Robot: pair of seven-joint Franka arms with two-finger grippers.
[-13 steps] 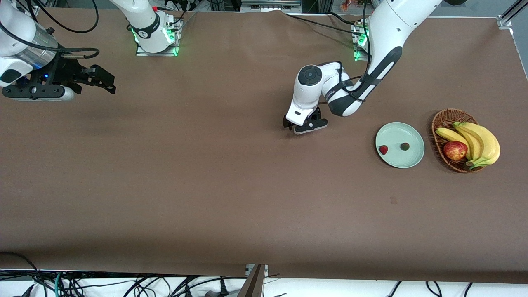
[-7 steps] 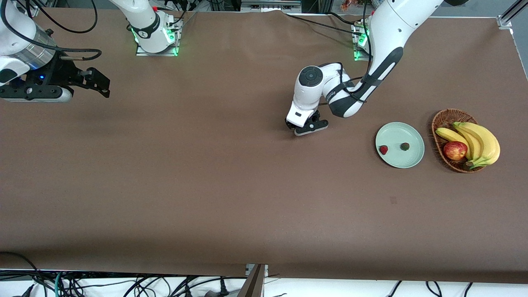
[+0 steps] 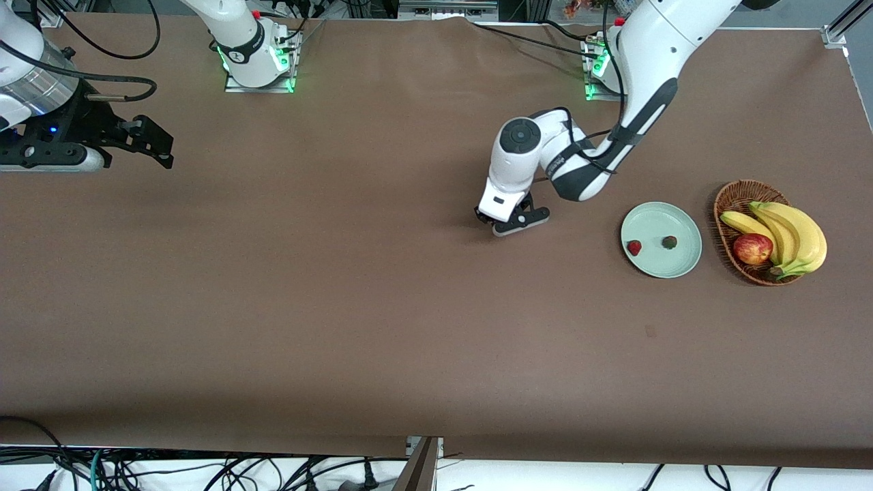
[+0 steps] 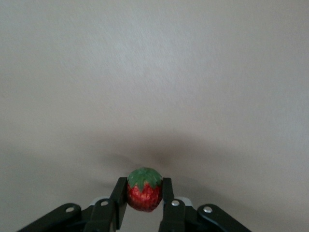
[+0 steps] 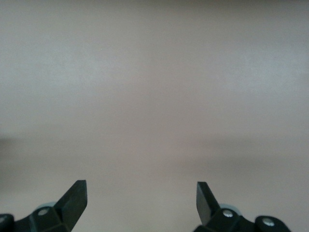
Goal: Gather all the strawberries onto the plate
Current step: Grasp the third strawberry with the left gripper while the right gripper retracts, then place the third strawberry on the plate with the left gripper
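Note:
My left gripper (image 3: 496,223) hangs low over the bare brown table, toward the right arm's end from the plate (image 3: 678,221). In the left wrist view it (image 4: 144,194) is shut on a strawberry (image 4: 144,195), red with a green cap, held between its two black fingers. The pale mint-green plate holds two strawberries: a red one (image 3: 634,247) and one showing its dark cap (image 3: 670,241). My right gripper (image 3: 146,140) is open and empty above the table at the right arm's end; its wrist view (image 5: 141,193) shows only bare cloth.
A brown wicker basket (image 3: 731,198) with bananas (image 3: 791,235) and a red apple (image 3: 752,248) stands beside the plate at the left arm's end of the table. The brown cloth covers the whole table.
My left gripper has shifted a little toward the plate and the front camera with the strawberry. My right gripper has drawn back toward the right arm's end of the table.

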